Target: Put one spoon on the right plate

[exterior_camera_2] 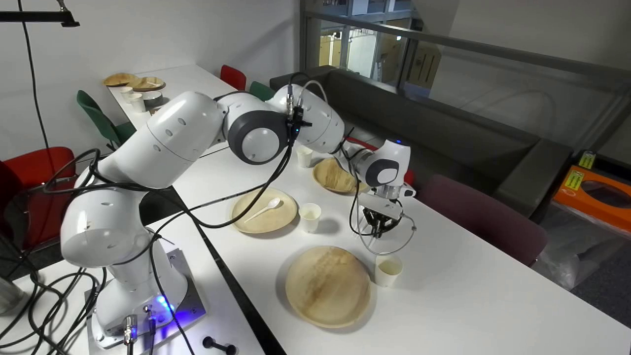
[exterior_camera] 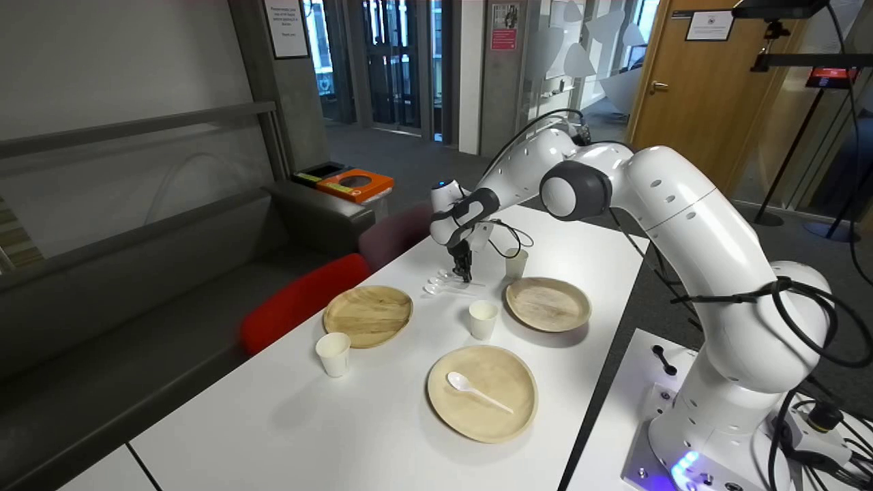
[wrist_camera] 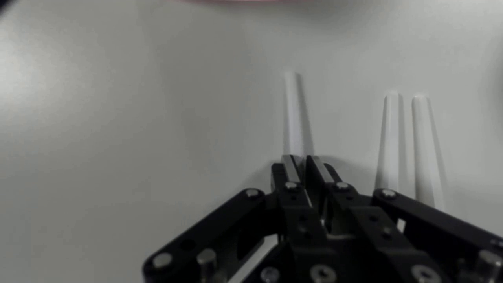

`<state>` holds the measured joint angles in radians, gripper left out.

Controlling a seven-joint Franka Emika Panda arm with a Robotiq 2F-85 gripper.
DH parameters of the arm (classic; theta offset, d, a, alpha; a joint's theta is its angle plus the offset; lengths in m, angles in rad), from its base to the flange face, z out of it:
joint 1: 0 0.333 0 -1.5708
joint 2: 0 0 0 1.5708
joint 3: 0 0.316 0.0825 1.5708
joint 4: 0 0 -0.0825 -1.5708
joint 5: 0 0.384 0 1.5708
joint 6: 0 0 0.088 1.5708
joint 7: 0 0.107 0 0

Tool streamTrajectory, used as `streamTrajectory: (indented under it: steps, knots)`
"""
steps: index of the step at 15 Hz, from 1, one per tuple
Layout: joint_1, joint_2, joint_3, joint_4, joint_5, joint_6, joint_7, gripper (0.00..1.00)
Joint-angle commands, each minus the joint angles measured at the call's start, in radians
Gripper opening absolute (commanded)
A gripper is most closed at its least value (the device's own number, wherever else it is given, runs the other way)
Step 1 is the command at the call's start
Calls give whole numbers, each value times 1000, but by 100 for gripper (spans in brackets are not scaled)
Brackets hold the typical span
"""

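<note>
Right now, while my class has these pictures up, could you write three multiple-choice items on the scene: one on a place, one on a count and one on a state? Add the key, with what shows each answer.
1. Where is the gripper?
A. Above the sofa
B. At a white spoon handle
C. Against the door

2. How many plates are on the table beneath the gripper?
A. Two
B. Four
C. Three

3. How do the cups on that table stand?
A. Upright
B. Tipped on their sides
C. Stacked inside one another

Key:
1. B: the wrist view shows the handle running out directly ahead of the gripper.
2. C: both exterior views show three plates set around that table.
3. A: in both exterior views each cup stands by itself with its open end up.
</note>
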<state>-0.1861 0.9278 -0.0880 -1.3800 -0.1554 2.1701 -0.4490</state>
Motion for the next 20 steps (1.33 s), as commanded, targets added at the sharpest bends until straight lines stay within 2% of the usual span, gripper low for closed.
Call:
streamTrajectory:
  steps: [1,3,4,12,13,15,16,17,19,20]
  knots:
    - [-26,-25,20,-17,-18,10,-35,13]
    - [-25,-29,19,-21,-19,14,-34,14]
    - [-25,-32,18,-25,-20,17,-34,18]
    - [-22,-70,12,-68,-32,72,-31,18]
    - [-23,-72,13,-69,-33,73,-33,16]
    - [-24,-75,14,-68,-33,70,-34,4]
    - [-24,-74,14,-65,-34,68,-33,7]
    - [-24,-72,14,-63,-34,66,-33,32]
    - [-25,-67,15,-56,-33,60,-35,34]
    - [-25,-65,16,-53,-32,57,-35,41]
